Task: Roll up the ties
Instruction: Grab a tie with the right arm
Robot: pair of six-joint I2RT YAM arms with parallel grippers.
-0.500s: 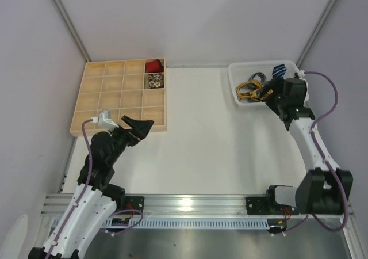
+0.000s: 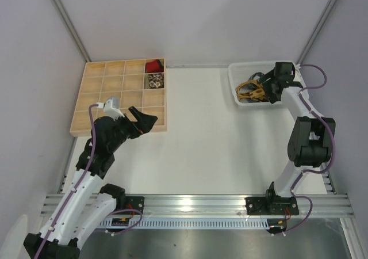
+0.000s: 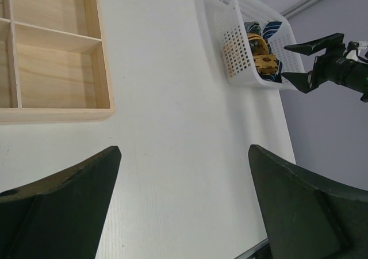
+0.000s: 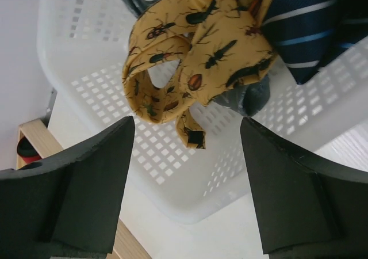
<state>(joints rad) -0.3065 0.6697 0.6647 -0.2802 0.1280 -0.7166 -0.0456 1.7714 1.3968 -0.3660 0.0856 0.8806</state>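
A mustard-yellow tie (image 2: 248, 90) with dark insect spots lies bunched in the white basket (image 2: 235, 84) at the back right, with a navy striped tie (image 4: 310, 23) and a grey one beside it. The yellow tie also shows in the right wrist view (image 4: 195, 57) and the left wrist view (image 3: 263, 60). My right gripper (image 2: 263, 88) is open and empty, hovering over the basket above the yellow tie. A rolled red tie (image 2: 153, 67) and a rolled pale patterned tie (image 2: 153, 82) sit in cells of the wooden tray (image 2: 98, 106). My left gripper (image 2: 144, 122) is open and empty by the tray's near right corner.
The wooden tray has several compartments at the back left; its near right cells show in the left wrist view (image 3: 52, 69). Grey walls enclose the table on three sides. A metal rail (image 2: 195, 201) runs along the near edge.
My right arm has swung back and reached further over the basket. My left gripper has shifted slightly and turned.
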